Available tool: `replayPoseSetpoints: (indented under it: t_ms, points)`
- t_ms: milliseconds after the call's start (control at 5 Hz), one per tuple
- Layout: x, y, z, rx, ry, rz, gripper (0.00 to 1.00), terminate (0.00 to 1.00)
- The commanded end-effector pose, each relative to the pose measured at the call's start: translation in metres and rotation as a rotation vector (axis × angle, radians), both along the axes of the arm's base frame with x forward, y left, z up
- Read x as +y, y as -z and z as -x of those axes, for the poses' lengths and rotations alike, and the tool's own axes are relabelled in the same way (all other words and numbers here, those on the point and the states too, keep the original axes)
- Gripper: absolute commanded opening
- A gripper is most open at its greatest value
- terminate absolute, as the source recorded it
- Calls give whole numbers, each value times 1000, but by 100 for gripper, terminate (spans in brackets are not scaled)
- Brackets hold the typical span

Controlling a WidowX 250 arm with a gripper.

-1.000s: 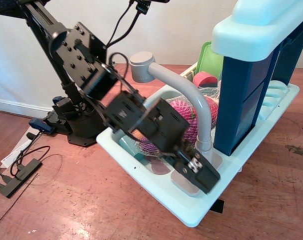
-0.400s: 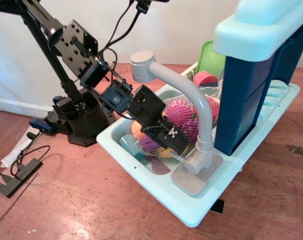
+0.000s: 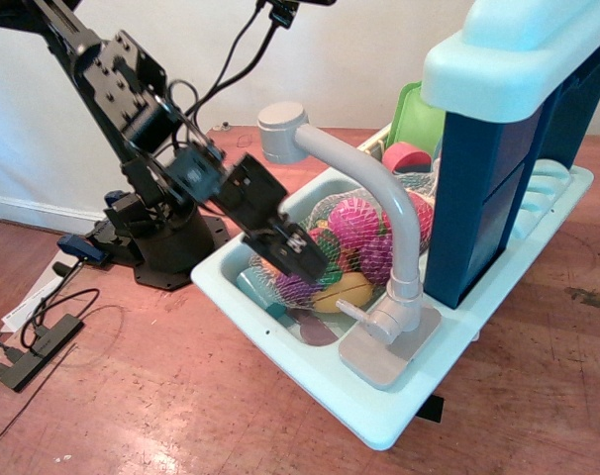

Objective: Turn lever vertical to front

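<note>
- No brand, label or legible writing anywhere; only a small white mark on the black gripper (image 3: 298, 259), too blurred to read.
- Lever (image 3: 354, 311): short light grey stub at the foot of the faucet column, low on the grey base plate (image 3: 379, 358) at the front edge of the pale toy sink (image 3: 310, 371).
- Long axis of the lever roughly horizontal, tipped slightly upward, free end pointing left toward the sink basin and the camera side.
- Faucet spout (image 3: 369, 193) rising from that column, arching up and left, ending in a round head above the basin.
- Gripper hanging over the left part of the basin, just above a net bag of toy fruit (image 3: 345, 247), well apart from the lever; not touching it.
- Jaws motion-blurred and seen edge-on; cannot tell whether open or closed; nothing visibly held.
- Black arm (image 3: 132, 109) reaching in from the upper left, base on the reddish wooden floor (image 3: 161, 396).
- Blue and pale cabinet (image 3: 498, 148) right of the faucet; green board (image 3: 419, 124) and pink cup (image 3: 407, 156) behind the basin.
</note>
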State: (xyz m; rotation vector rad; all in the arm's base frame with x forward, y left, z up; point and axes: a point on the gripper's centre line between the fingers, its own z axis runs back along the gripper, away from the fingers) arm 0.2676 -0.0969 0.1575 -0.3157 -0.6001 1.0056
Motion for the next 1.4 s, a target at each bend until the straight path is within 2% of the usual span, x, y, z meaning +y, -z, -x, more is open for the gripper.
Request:
replayPoseSetpoints:
  t_ms: [0, 1000, 1200]
  points:
    - [2, -43, 20, 3, 89, -28, 100, 0]
    - [2, -43, 20, 3, 89, -28, 100, 0]
    - [2, -43, 20, 3, 89, -28, 100, 100]
